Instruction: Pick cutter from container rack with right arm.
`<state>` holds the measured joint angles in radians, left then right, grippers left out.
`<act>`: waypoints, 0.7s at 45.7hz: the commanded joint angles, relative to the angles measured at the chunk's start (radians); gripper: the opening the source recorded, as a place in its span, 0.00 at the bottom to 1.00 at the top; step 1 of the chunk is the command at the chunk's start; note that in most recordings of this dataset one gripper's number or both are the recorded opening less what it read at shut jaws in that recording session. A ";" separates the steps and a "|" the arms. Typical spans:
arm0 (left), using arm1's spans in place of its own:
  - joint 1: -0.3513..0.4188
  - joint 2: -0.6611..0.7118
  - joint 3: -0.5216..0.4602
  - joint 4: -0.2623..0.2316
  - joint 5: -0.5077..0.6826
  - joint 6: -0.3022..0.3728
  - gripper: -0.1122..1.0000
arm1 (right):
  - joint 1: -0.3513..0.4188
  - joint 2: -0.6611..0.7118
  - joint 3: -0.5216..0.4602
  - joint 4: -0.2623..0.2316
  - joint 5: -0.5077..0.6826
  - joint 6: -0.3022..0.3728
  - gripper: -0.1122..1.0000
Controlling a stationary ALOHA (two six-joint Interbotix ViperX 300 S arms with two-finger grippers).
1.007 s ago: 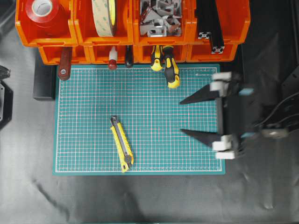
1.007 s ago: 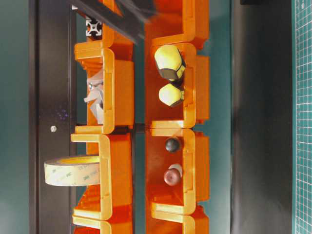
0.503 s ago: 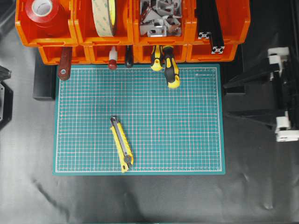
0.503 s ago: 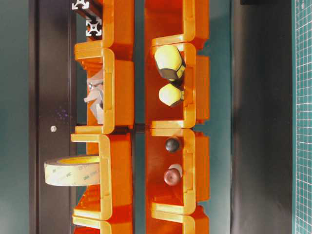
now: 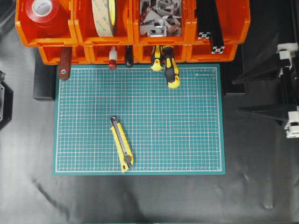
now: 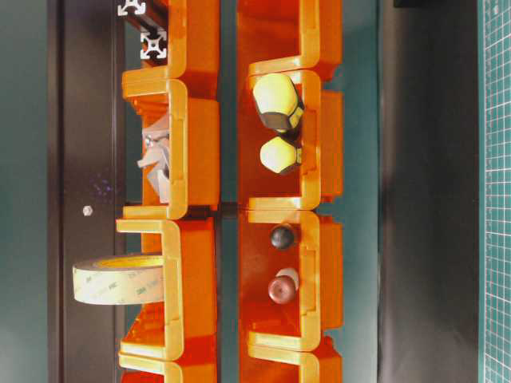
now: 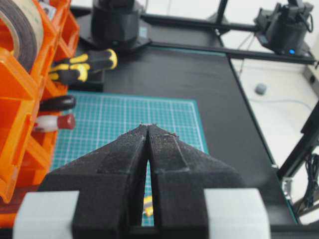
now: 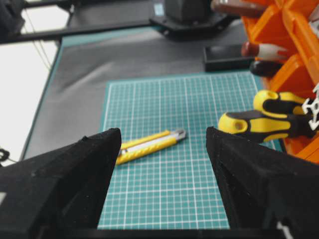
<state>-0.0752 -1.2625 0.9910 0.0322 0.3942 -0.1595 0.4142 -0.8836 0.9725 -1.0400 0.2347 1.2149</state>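
Surface: black cloth-covered surface point(image 5: 140, 200) with a green cutting mat point(image 5: 187, 140) squared up in front of the container rack point(image 5: 84, 51).
Container rack: two tiers of orange bins along the far edge; upper bins hold a red tape roll point(image 5: 43, 10), a pale tape roll point(image 5: 104, 16), grey metal brackets point(image 5: 161, 16) and black extrusions point(image 5: 210, 28); tool handles poke out of the lower bins, among them two yellow-and-black screwdrivers point(image 5: 167, 65).
Cutter position: the cutter point(image 5: 121, 143) is not in the rack; it lies flat on the mat, left of centre and toward the near edge, tilted, black tip toward the rack, well apart from every bin.
Right pincer: right pincer point(image 5: 261, 93) sits off the mat's right edge, jaws spread wide with nothing between them; its wrist view looks over the mat at the cutter.
Left pincer: left pincer point(image 7: 148, 130) has its jaws pressed together, holding nothing, hardly in the overhead view.
Handling, judged: slim, stiff, probably light plastic-and-metal body; smooth sides may slip under a skewed pinch; low profile on the mat leaves little height to grab.
Grip point, judged: across the narrow width at mid-body, clear of the black tip and the end knob, jaws turned square to its long axis.
Risk, judged: an off-centre hold could let it pivot or skid on the mat.
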 commanded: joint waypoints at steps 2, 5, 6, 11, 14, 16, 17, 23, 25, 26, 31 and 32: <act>-0.002 0.008 -0.029 0.003 -0.005 0.005 0.10 | 0.003 -0.020 -0.005 -0.002 -0.006 0.014 0.70; -0.002 0.008 -0.029 0.003 -0.005 0.003 0.10 | 0.003 -0.032 0.003 -0.002 -0.002 0.026 0.70; 0.000 0.008 -0.029 0.003 -0.005 0.003 0.10 | 0.003 -0.035 0.005 -0.002 0.000 0.029 0.70; 0.002 0.009 -0.029 0.005 -0.005 -0.011 0.10 | 0.003 -0.046 0.020 -0.002 0.008 0.060 0.70; 0.002 0.009 -0.029 0.003 -0.005 -0.014 0.10 | 0.003 -0.048 0.026 -0.002 0.011 0.069 0.70; 0.002 0.009 -0.029 0.003 -0.005 -0.014 0.10 | 0.003 -0.048 0.028 -0.003 0.015 0.074 0.70; 0.002 0.009 -0.029 0.003 -0.005 -0.014 0.10 | 0.003 -0.048 0.029 -0.003 0.018 0.074 0.70; 0.000 0.011 -0.026 0.003 -0.005 -0.017 0.10 | 0.003 -0.051 0.031 -0.003 0.031 0.074 0.70; 0.002 0.011 -0.026 0.003 -0.005 -0.017 0.10 | 0.003 -0.051 0.031 -0.003 0.034 0.074 0.70; 0.003 0.011 -0.026 0.003 -0.006 -0.017 0.10 | 0.003 -0.051 0.032 -0.003 0.034 0.074 0.70; 0.008 0.014 -0.023 0.003 -0.006 -0.015 0.10 | 0.003 -0.055 0.032 -0.003 0.034 0.074 0.70; 0.009 0.014 -0.023 0.003 -0.006 -0.015 0.10 | 0.003 -0.057 0.032 -0.003 0.034 0.074 0.70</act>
<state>-0.0736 -1.2625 0.9910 0.0322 0.3958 -0.1733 0.4157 -0.9403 1.0170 -1.0400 0.2638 1.2870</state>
